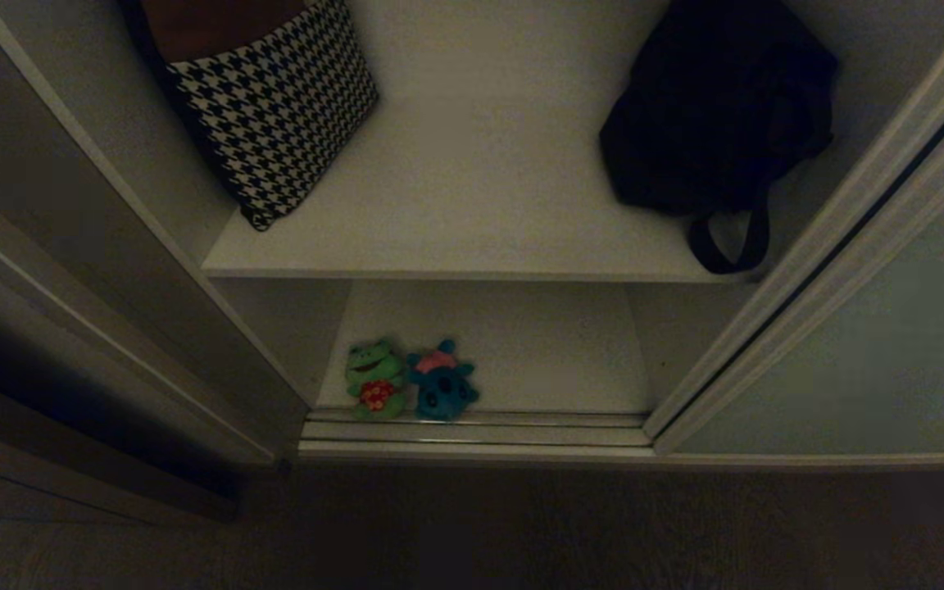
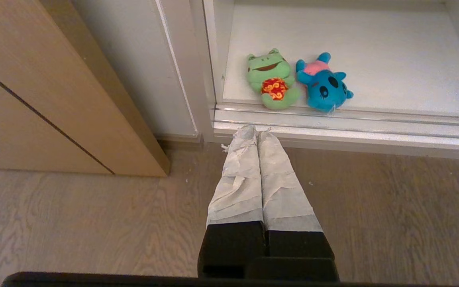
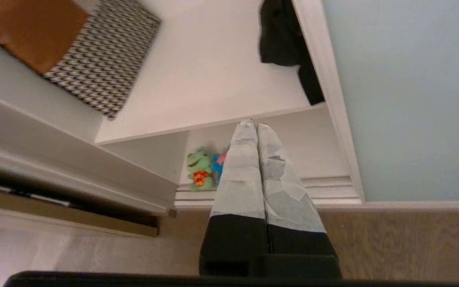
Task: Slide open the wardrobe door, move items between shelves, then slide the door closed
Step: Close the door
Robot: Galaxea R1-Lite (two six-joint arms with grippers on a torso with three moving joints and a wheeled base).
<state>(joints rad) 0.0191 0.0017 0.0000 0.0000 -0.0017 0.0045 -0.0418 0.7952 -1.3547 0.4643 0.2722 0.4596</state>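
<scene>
Matte grey-green sliding wardrobe door [image 3: 408,99] stands slid aside, beside the right gripper [image 3: 252,124], whose tape-wrapped fingers are pressed together, empty. Beyond them lie flat white shelves [image 1: 472,205]. Two plush items [image 2: 297,79] sit ahead of the closed left gripper [image 2: 256,129], on the bottom board.

plush toys [image 1: 410,383] on bottom shelf [image 1: 554,360]

- Frog [image 2: 273,79] and blue toy [image 2: 324,87] — soft plush cloth.
- Shelves [image 1: 472,197] — smooth matt white board.
- Floor [image 2: 74,223] — wood grain.
- Cushion [image 1: 275,106] — woven cloth.
</scene>
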